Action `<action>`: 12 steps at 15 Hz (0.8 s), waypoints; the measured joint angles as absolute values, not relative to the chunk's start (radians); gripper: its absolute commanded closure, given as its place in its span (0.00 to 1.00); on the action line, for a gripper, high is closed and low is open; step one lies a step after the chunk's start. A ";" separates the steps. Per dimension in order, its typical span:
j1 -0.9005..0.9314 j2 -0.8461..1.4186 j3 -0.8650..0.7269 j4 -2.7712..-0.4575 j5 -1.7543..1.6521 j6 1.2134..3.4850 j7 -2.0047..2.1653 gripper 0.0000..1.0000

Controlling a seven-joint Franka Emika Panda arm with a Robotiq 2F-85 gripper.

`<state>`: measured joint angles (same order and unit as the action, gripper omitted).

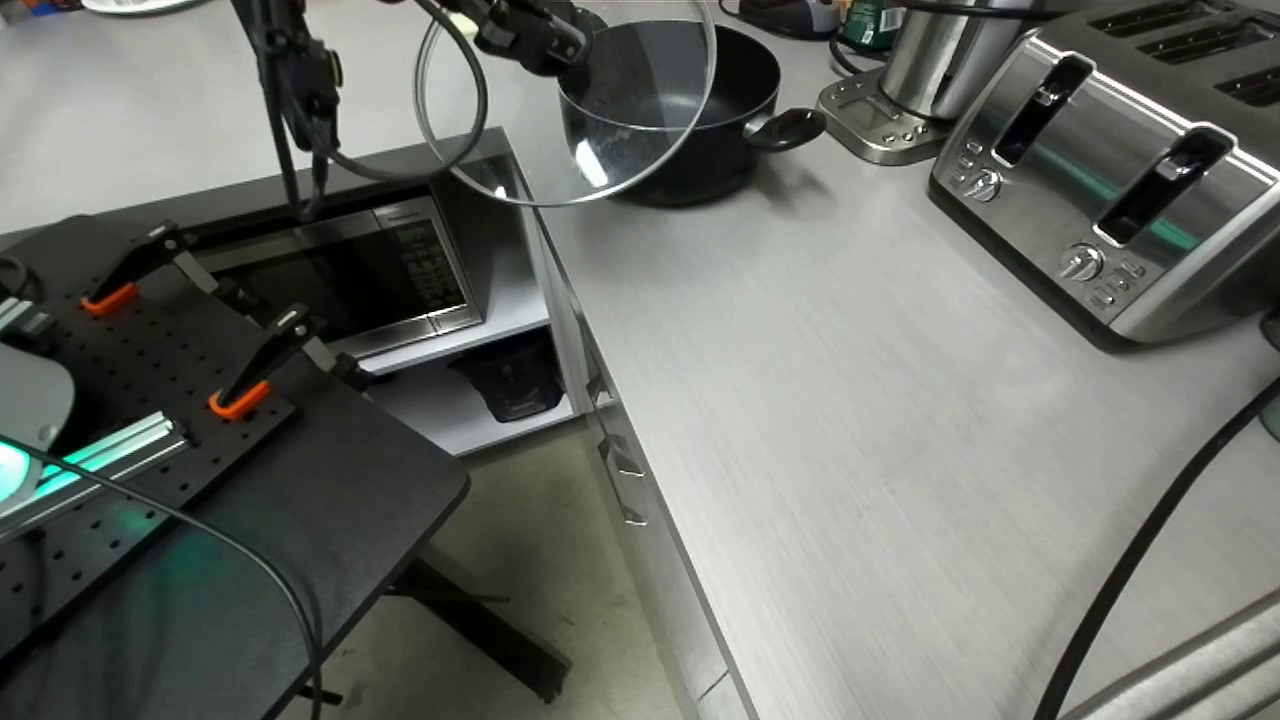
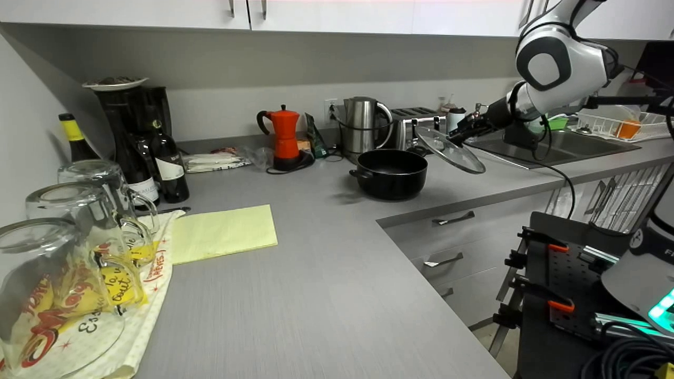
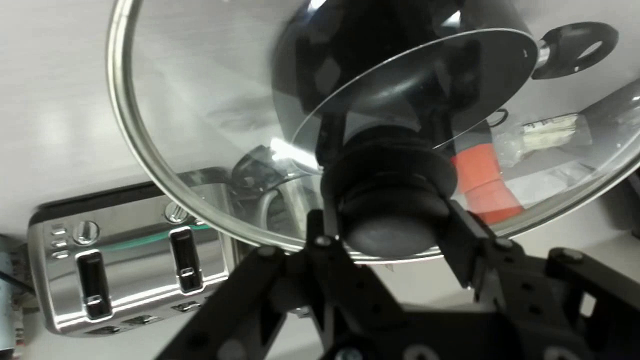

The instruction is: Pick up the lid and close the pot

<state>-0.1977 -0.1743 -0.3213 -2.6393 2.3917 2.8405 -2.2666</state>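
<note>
The lid [image 1: 520,140] is clear glass with a metal rim; it also shows in an exterior view [image 2: 450,150] and in the wrist view [image 3: 200,120]. My gripper [image 2: 459,136] is shut on its black knob, with a finger on either side of it in the wrist view [image 3: 390,200]. The gripper also shows in an exterior view [image 1: 565,45]. The lid hangs tilted in the air beside and above the near rim of the black pot [image 2: 392,181]. The pot stands upright and uncovered on the counter, also in an exterior view [image 1: 710,155]. In the wrist view the pot shows through the glass.
A silver toaster [image 1: 1090,190] and a steel kettle [image 2: 362,123] stand behind the pot. A red moka pot [image 2: 286,134] stands farther along the wall. The counter's inner corner edge [image 2: 379,221] runs close to the pot. Glass mugs [image 2: 68,252] and bottles [image 2: 169,168] stand farther off.
</note>
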 measured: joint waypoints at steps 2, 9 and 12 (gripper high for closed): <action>-0.208 -0.209 -0.248 -2.630 2.317 2.905 -2.220 0.75; -0.088 -0.177 -0.209 -2.547 2.046 3.060 -1.993 0.75; -0.058 -0.112 -0.209 -2.514 1.888 3.066 -1.854 0.75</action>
